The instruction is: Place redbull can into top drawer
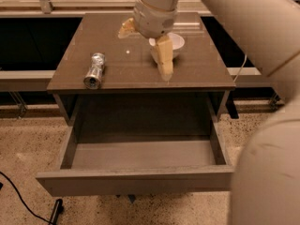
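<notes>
The redbull can point(94, 70) lies on its side on the left part of the brown cabinet top point(201, 69), its shiny round end facing the front. The top drawer point(136, 182) is pulled out below the top, and its grey inside shows nothing in it. My gripper point(145, 43) hangs over the middle of the cabinet top, to the right of the can and apart from it. It is open and holds nothing, with one cream finger point(164, 60) pointing down at the front and the other at the back left.
A white bowl point(176, 42) stands on the cabinet top behind my gripper, partly hidden by it. My arm fills the right side of the view. A black cable point(18, 196) lies on the speckled floor at the left.
</notes>
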Controlling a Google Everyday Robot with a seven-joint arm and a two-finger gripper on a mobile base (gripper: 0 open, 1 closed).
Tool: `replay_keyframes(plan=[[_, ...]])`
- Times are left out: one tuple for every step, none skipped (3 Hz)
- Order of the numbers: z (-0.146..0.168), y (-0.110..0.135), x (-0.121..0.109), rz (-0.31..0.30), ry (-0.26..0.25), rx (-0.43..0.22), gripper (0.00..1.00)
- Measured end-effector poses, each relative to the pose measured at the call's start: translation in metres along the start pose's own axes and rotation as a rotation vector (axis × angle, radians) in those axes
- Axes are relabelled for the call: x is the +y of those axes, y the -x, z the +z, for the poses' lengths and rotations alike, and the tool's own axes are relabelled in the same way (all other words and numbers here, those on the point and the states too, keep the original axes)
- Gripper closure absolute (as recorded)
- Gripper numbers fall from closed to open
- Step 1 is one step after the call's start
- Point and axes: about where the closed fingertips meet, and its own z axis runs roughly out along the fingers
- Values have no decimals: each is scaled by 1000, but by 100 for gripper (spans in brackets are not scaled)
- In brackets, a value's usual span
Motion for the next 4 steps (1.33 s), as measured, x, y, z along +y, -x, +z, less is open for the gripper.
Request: replay_keyframes(plan=[[-3, -10, -54, -126, -37, 94, 0], [0, -3, -106, -356, -100, 170, 0], [6, -3, -110, -359, -112, 154, 0], [31, 1, -119, -420, -101, 94, 0]])
